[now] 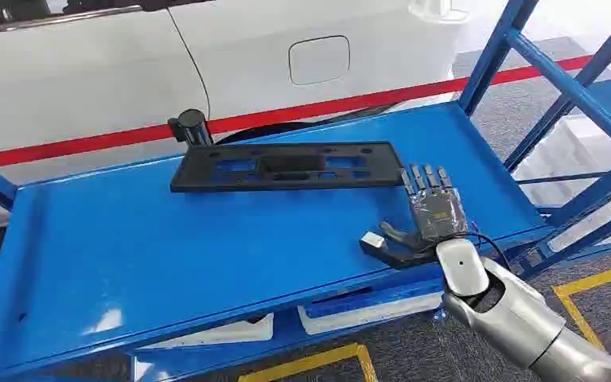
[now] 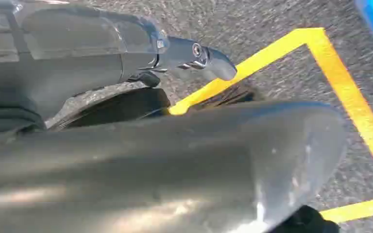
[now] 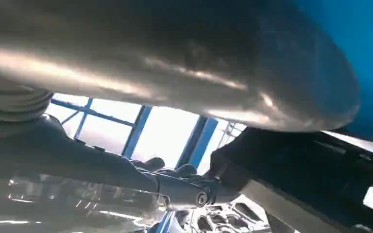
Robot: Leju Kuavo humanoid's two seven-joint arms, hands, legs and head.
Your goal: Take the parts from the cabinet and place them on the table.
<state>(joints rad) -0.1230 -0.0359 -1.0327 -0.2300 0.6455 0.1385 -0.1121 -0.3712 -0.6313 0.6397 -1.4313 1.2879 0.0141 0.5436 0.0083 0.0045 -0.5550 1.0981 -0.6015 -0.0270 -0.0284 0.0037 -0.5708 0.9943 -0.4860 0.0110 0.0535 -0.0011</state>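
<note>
A long flat black part (image 1: 286, 165) with several cut-outs lies across the back of the blue cabinet shelf (image 1: 167, 247). My right hand (image 1: 426, 219) hovers palm down just off the part's right end, fingers straight and spread, thumb out to the side, holding nothing. The fingertips are close to the part's corner, and I cannot tell whether they touch it. In the right wrist view, the right hand (image 3: 150, 63) has the dark part (image 3: 296, 165) just ahead of its fingers. My left hand (image 2: 175, 165) hangs over the floor with its fingers extended and nothing in it.
A black cylinder (image 1: 192, 126) stands at the shelf's back edge, left of the part. Blue frame uprights (image 1: 557, 79) rise on the right. A white car body (image 1: 87, 72) stands behind the cabinet. White pieces (image 1: 366, 314) lie on the level below. Yellow lines (image 2: 340, 87) mark the grey floor.
</note>
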